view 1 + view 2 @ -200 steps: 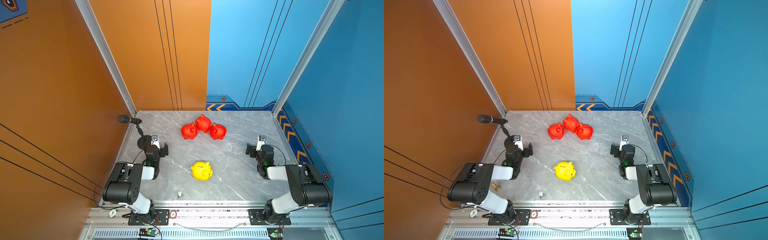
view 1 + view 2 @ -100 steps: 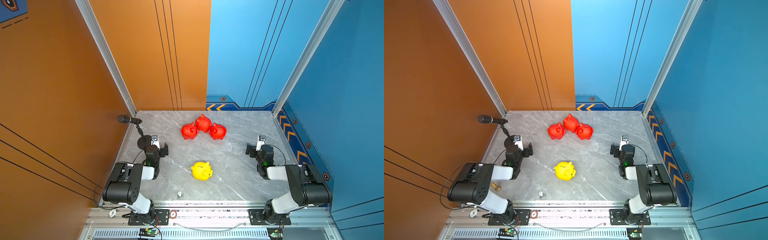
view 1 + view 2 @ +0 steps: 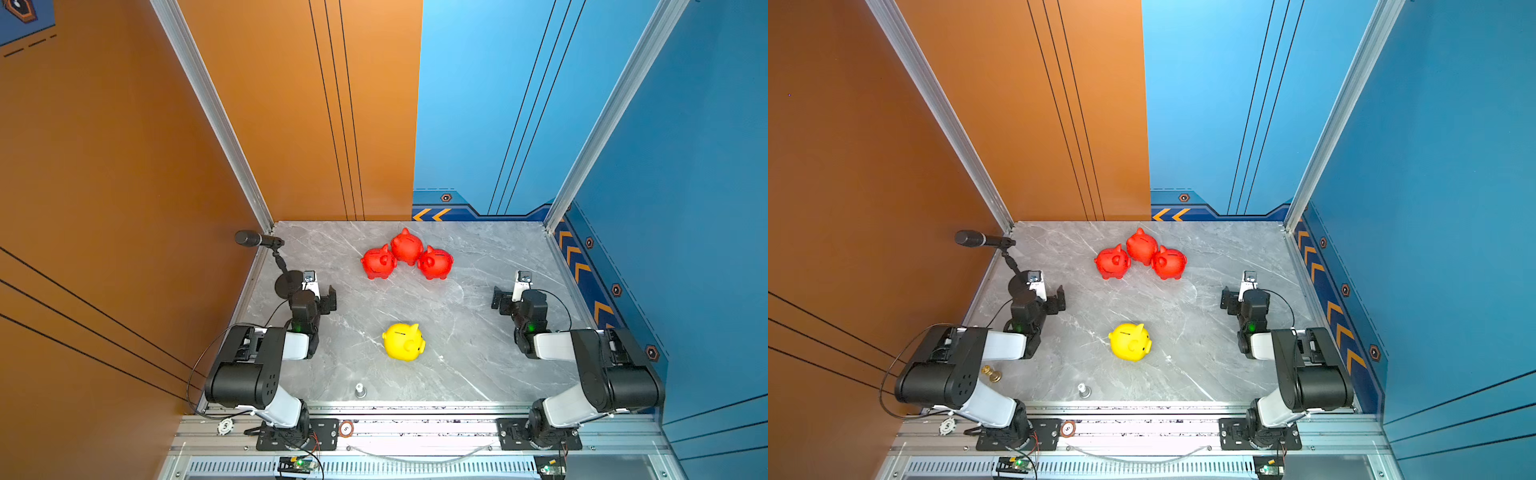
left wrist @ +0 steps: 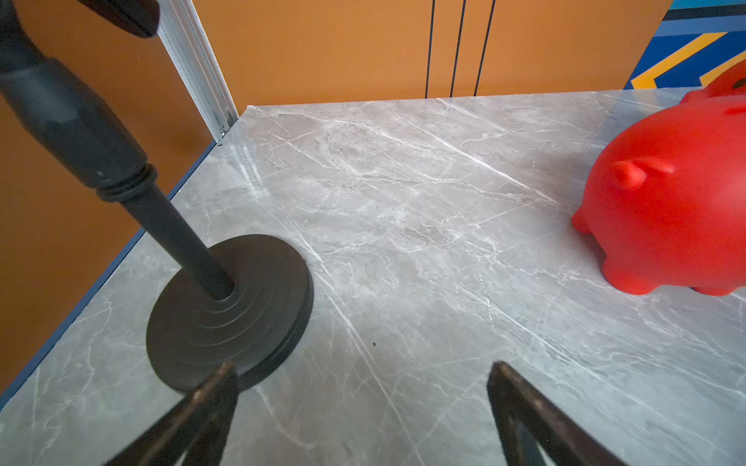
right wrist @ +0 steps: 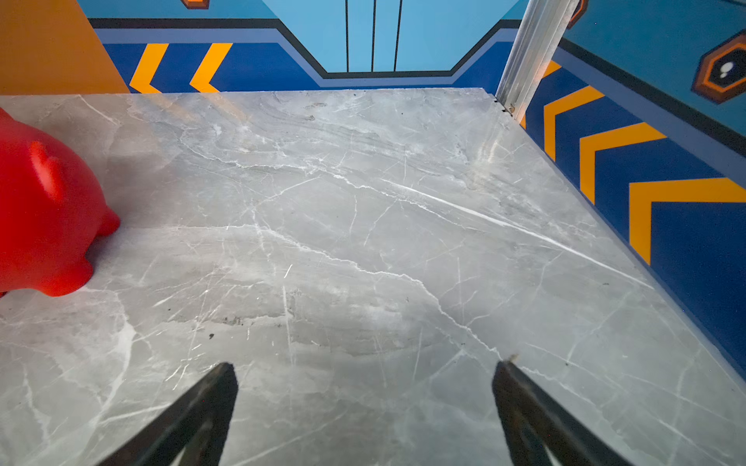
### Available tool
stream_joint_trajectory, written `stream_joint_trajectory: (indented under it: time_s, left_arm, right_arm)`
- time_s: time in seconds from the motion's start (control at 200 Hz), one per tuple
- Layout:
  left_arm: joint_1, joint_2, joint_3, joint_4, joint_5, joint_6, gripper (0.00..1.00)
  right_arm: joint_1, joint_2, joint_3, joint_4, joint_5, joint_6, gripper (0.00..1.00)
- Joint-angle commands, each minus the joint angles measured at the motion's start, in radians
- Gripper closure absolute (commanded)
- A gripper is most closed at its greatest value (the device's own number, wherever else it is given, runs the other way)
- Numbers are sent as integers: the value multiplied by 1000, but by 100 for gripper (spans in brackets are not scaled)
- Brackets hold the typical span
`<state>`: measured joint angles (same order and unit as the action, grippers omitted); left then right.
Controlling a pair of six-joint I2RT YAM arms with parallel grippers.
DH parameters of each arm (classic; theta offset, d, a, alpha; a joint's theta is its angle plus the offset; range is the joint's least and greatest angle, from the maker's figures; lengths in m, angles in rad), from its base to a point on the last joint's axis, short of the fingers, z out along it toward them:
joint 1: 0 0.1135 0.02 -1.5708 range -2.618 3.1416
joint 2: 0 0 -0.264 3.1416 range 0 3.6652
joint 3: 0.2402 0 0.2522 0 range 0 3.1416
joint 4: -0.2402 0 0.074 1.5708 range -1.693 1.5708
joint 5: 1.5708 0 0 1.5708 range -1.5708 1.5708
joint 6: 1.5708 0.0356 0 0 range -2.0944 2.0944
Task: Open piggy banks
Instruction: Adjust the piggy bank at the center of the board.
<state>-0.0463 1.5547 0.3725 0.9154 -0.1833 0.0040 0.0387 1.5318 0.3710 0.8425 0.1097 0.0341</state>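
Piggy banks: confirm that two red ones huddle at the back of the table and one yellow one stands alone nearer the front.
Wrong count: three red piggy banks huddle at the back, not two, as both top views show. The yellow piggy bank does stand alone nearer the front.

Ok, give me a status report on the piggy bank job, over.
Left fingers open, empty. Right fingers open, empty. Yellow piggy bank alone mid-table, three red piggy banks clustered at the back, none gripped. Mic stand base close by left fingers.
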Motion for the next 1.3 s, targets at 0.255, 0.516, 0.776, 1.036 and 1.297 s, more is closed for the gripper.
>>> stream_joint_trajectory:
  time_s: [0.255, 0.516, 0.776, 1.036, 1.297]
  left_arm:
    - [5, 4, 12, -9, 11, 6, 2]
    - [5, 5, 11, -9, 11, 6, 2]
    - [5, 5, 11, -9, 11, 5, 2]
    - [6, 3, 12, -9, 17, 7, 2]
    - [9, 7, 13, -9, 23, 6, 2]
  right_arm:
    - [0, -1, 14, 13, 11, 4, 0]
    - [-3, -1, 16, 10, 4, 8, 0]
    - [-10, -1, 16, 9, -8, 10, 0]
    - [-13, -1, 18, 9, -12, 12, 0]
    - [-19, 1, 21, 1, -24, 15, 1]
